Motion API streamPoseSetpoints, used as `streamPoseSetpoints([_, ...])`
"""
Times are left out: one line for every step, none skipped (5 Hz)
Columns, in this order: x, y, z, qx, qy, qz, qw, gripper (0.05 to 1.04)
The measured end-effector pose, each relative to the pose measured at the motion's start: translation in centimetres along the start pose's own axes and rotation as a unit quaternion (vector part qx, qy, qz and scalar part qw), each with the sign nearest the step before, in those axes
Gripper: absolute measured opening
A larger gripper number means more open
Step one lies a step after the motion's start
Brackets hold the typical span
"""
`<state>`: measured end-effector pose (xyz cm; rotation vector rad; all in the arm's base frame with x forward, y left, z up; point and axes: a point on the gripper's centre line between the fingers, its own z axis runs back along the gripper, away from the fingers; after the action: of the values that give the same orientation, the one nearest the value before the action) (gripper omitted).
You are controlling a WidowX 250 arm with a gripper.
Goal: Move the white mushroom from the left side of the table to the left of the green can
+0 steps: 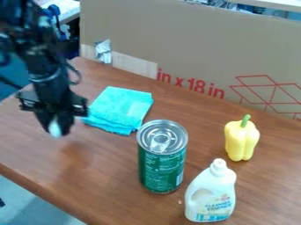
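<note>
At the left of the camera view, you have the claw (pixel 56 129) closed on a small white object (pixel 54 125), held between its fingertips above the table (pixel 111 176), just left of the folded turquoise cloth (pixel 120 107). Blur hides the object's exact shape and material, so you can't tell whether it's soft or stiff. Judging by its size, it is probably light; if its surface is smooth, it could slip or roll in your grip. Treat it as possibly fragile: hold it around the middle with even, modest pressure, rather than pinching one end. The green can (pixel 162 165) stands upright near and to the right of the cloth, with the white cleaner bottle (pixel 211 193) nearer and further right. The yellow bell pepper (pixel 241 139) stands at the right, beyond the bottle.
</note>
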<state>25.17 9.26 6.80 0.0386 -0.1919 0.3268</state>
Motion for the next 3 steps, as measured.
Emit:
streamPoseSetpoints([-0.5,-2.6,0.0,-0.010,0.014,-0.040,0.9990,0.328])
streamPoseSetpoints([-1.4,-5.1,-1.2,-0.024,0.042,-0.083,0.9954,0.328])
streamPoseSetpoints([-1.9,-5.8,-1.5,-0.030,0.056,-0.095,0.9934,0.328])
